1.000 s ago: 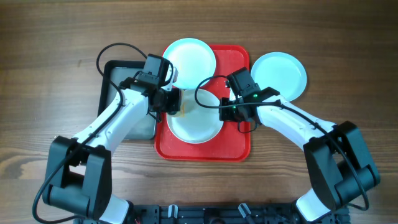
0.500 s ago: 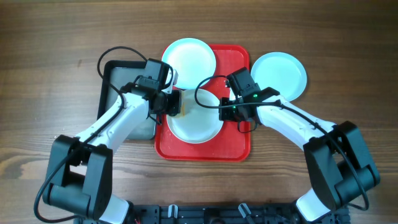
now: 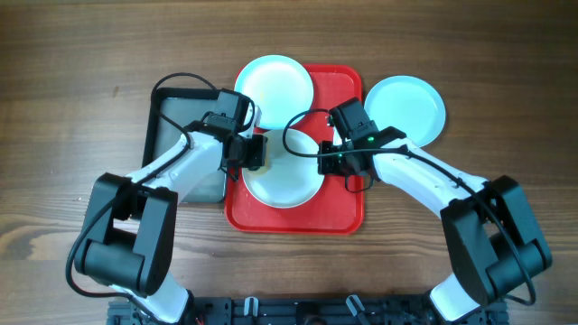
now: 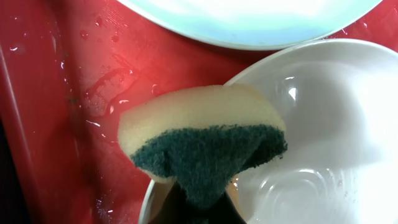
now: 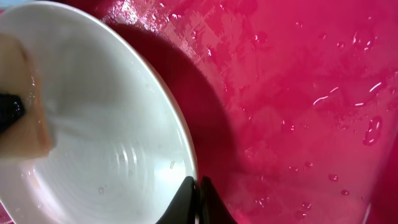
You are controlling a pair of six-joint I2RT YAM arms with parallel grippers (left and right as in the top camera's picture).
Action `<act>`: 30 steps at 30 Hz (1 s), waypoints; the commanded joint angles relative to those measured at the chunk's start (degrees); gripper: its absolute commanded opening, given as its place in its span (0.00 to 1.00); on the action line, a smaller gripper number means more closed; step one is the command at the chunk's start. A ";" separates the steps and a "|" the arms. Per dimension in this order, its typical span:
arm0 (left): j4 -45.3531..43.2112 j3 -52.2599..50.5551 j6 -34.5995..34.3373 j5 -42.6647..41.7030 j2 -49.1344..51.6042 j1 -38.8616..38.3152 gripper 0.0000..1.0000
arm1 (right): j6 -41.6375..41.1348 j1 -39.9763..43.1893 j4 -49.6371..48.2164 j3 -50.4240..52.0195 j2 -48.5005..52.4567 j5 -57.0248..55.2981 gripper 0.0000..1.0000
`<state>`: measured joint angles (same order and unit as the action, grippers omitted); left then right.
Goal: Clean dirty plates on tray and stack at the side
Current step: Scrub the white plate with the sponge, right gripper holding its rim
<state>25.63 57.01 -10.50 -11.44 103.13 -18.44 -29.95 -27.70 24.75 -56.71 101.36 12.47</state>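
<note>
Within tight left claw [image 3: 252, 151], folded sponge [image 4: 205, 149]

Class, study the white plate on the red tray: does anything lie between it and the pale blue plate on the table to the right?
Nothing loose. Between the white plate, pinched at its rim by the right gripper, and the pale blue plate lie only the tray's raised rim and that gripper's own arm.

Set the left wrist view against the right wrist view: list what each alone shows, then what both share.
Left wrist only: the green scouring face of the sponge and the rim of a pale blue plate. Right wrist only: the right jaws shut on the rim of the white plate. Both: the white plate, the wet red tray and the sponge.
</note>
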 commanded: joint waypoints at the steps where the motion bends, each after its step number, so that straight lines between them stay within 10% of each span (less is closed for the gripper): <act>1: 1.88 -0.90 1.05 0.55 2.91 -0.22 0.04 | 0.39 -0.09 -0.79 0.22 1.22 1.90 0.04; 30: 3.50 -0.90 -3.72 -7.26 2.97 -3.96 0.04 | 0.42 -0.11 -1.38 0.22 1.22 4.17 0.04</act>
<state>28.05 57.60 -12.95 -14.94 103.50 -19.66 -29.93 -27.66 24.12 -56.64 101.36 13.50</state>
